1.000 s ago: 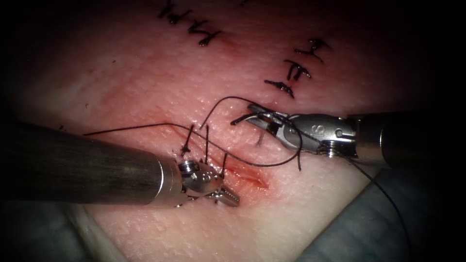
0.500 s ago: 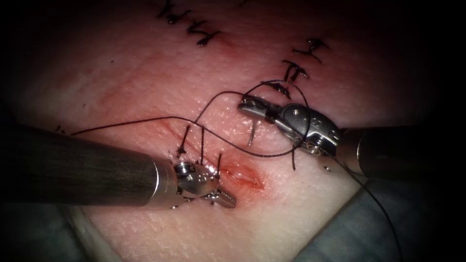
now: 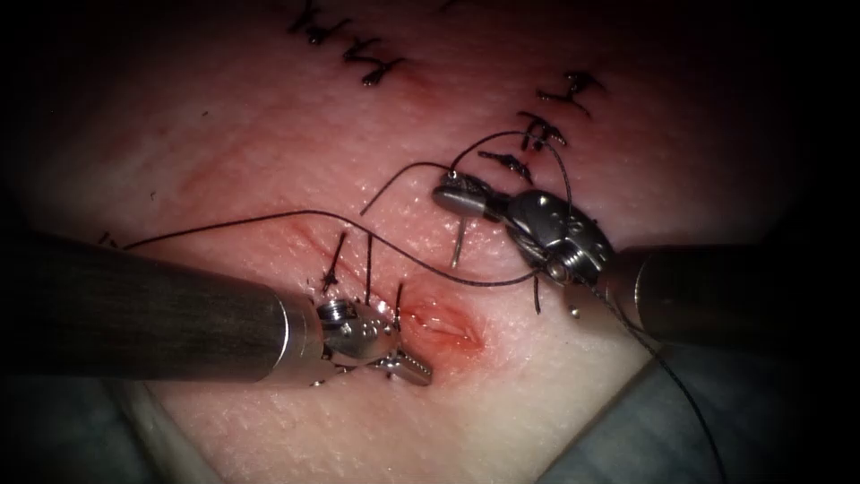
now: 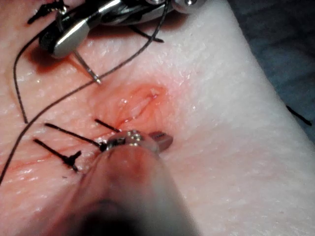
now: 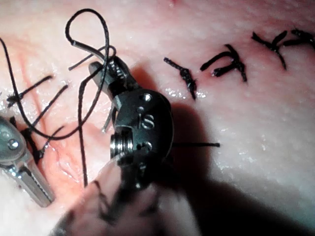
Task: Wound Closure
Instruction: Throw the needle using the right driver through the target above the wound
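Right tool [image 3: 459, 194] clamped on needle [image 3: 458, 249] near its blunt end, point hanging clear of tissue [image 3: 269, 134] at one o'clock from cut [image 3: 443, 324]. Left tool [image 3: 405, 363] apparently shut, empty. Risk (judged): looped thread [image 3: 269, 220] snagging.

A grey-blue drape [image 3: 627, 430] lies under the lit field, with darkness all around its edges.

The needle [image 3: 459, 244] hangs clear of the tissue [image 3: 555, 376], above the cut [image 3: 443, 324] in view, in the right end effector [image 3: 461, 193]; the left end effector [image 3: 408, 363] rests at the cut.
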